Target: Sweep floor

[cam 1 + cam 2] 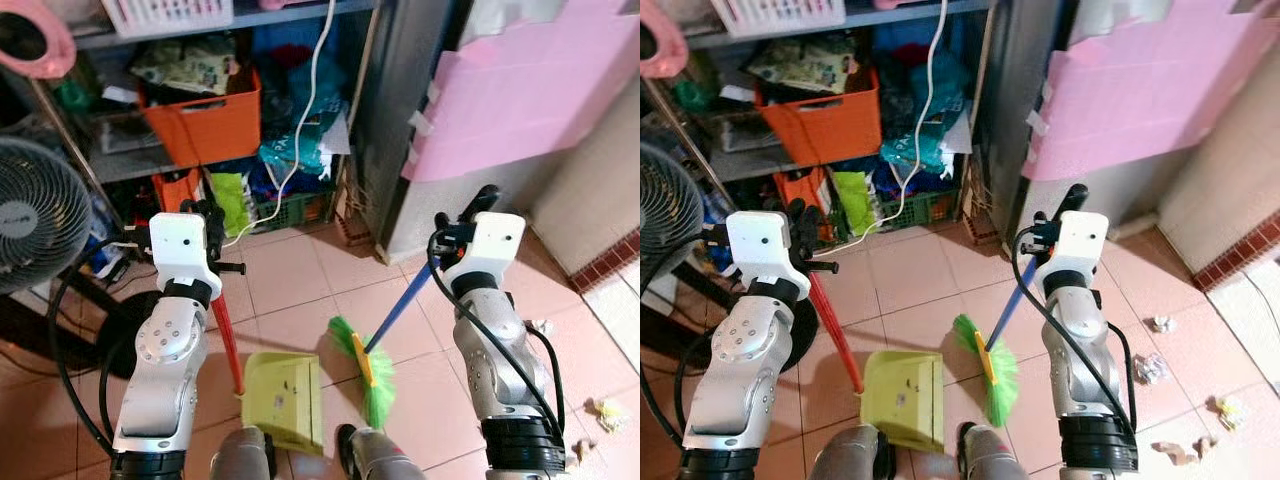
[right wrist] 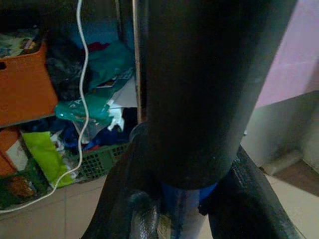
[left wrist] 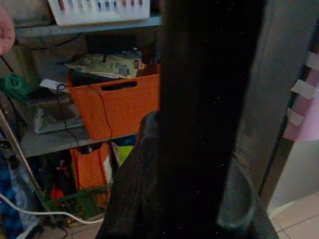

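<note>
My left gripper [image 1: 212, 215] is shut on the red handle [image 1: 226, 335] of a yellow-green dustpan [image 1: 285, 398], which rests on the pink tile floor just ahead of my feet. My right gripper [image 1: 470, 215] is shut on the blue handle [image 1: 400, 310] of a broom. The broom's green bristle head [image 1: 365, 370] touches the floor right beside the dustpan's right edge. In the right wrist view the black grip and the blue shaft [image 2: 184, 199] run between the fingers. Crumpled paper scraps [image 1: 1152, 367] lie on the tiles to my right.
A cluttered shelf with an orange bin [image 1: 205, 125] and a hanging white cable [image 1: 300, 130] stands ahead. A floor fan [image 1: 35, 215] is at the left. A dark cabinet with a pink panel [image 1: 520, 85] is at the right. More scraps [image 1: 606, 412] lie far right.
</note>
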Controlling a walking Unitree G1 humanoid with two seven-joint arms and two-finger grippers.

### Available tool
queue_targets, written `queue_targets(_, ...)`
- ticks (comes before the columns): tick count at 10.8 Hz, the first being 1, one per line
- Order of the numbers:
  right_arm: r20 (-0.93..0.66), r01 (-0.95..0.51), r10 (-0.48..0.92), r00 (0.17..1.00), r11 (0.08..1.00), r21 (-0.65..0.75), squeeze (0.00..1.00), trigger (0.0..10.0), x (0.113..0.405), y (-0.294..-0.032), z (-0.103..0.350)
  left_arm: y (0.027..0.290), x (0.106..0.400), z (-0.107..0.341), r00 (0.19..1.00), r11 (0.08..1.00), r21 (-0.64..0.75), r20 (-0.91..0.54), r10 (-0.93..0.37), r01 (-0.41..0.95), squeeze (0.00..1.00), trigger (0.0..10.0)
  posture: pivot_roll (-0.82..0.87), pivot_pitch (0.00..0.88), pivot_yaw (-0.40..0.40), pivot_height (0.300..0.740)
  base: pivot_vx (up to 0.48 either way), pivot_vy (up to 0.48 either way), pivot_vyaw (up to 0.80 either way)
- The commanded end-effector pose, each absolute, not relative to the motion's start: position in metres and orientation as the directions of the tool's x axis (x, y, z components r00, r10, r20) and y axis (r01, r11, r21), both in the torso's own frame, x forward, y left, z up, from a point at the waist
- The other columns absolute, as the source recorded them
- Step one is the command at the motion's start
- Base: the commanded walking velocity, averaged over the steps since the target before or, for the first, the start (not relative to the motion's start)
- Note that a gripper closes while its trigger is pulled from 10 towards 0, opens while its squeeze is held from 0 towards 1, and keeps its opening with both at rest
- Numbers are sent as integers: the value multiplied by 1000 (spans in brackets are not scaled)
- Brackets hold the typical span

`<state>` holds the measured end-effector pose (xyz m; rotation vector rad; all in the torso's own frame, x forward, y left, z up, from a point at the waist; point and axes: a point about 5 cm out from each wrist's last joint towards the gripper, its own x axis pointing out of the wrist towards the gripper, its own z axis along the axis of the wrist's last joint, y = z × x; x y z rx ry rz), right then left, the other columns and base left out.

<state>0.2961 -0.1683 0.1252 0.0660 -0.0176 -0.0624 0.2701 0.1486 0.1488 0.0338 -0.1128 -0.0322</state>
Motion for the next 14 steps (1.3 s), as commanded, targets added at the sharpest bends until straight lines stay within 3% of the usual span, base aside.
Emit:
queue_targets(1,-8,80,-80,997,995,53,0,10000,295,-170,121,149,270,159,988,999,35,151,-40,35,0,10000,61,124,7,740,0,0,0)
queue_targets(7,-26,87,-85,996,994,66,0,10000,296,-171,119,147,272,161,987,999,27,153,-45,41,0,10000,55,132,4,740,0,0,-800)
queue_targets(14,-28,92,-90,996,994,61,0,10000,296,-172,119,147,272,160,989,999,16,144,-39,37,0,10000,56,130,3,740,0,341,-800)
